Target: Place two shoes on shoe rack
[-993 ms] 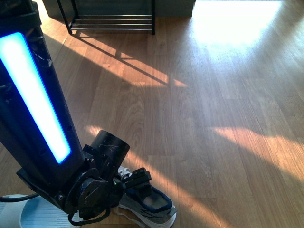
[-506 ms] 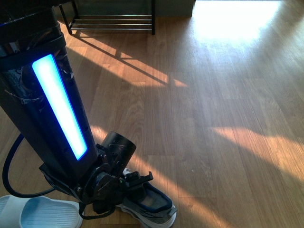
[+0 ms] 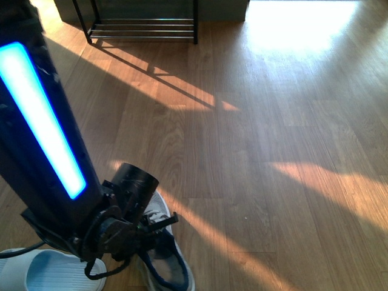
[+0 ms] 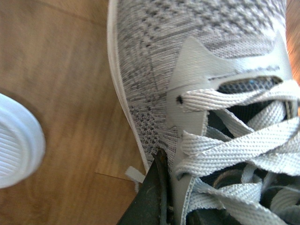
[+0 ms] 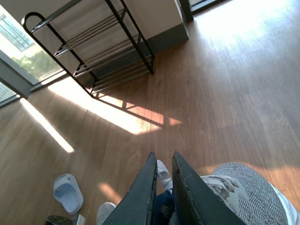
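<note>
Grey knit lace-up sneaker (image 4: 211,56): mottled light and dark grey weave, pale grey laces, white sole edge, navy lining.
Second grey knit sneaker (image 5: 243,192): fine grey ribbing, white sole rim.
Ribbed plastic slide sandal (image 3: 48,276), near left: pale blue-white.
Low metal shoe rack (image 3: 144,29), far left: black frame, chrome rods.
Wooden plank floor (image 3: 273,121): warm brown, orange sunlit bands.
Left arm casing (image 3: 24,182): black, with a cyan light strip (image 3: 39,115).

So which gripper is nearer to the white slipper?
Left. The left gripper grips a shoe beside the slipper; the right gripper holds the other shoe high above it.
</note>
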Robot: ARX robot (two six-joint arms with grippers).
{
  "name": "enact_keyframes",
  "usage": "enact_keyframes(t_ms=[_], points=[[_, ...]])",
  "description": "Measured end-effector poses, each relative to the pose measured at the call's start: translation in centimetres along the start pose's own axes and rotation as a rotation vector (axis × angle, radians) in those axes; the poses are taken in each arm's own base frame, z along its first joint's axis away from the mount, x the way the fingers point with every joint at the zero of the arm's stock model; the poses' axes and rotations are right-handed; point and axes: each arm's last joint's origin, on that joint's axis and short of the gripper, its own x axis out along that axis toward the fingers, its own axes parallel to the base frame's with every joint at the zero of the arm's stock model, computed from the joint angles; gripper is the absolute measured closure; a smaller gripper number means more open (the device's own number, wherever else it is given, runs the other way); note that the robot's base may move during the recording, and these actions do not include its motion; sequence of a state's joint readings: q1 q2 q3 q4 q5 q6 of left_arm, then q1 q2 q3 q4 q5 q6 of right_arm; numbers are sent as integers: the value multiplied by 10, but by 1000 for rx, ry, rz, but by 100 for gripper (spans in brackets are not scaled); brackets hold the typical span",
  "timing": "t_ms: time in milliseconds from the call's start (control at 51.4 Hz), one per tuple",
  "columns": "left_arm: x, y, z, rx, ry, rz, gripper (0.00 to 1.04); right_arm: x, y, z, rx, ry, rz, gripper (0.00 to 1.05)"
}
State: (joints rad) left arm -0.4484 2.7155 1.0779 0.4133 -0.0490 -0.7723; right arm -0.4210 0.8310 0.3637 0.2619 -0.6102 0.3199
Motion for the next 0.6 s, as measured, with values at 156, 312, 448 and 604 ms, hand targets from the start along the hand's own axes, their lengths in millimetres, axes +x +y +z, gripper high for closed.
enact_keyframes(t_ms=[156,312,448,604], points=[[-37,4,22,39,-153,15,103,0,0,0,0,0,0,95],[-88,9,40,48,-306,5,103,0,0,0,0,0,0,95],[-131,15,40,57,-406,16,103,0,0,0,0,0,0,95],[-182,27,31,46,-506,40,103,0,0,0,0,0,0,95]])
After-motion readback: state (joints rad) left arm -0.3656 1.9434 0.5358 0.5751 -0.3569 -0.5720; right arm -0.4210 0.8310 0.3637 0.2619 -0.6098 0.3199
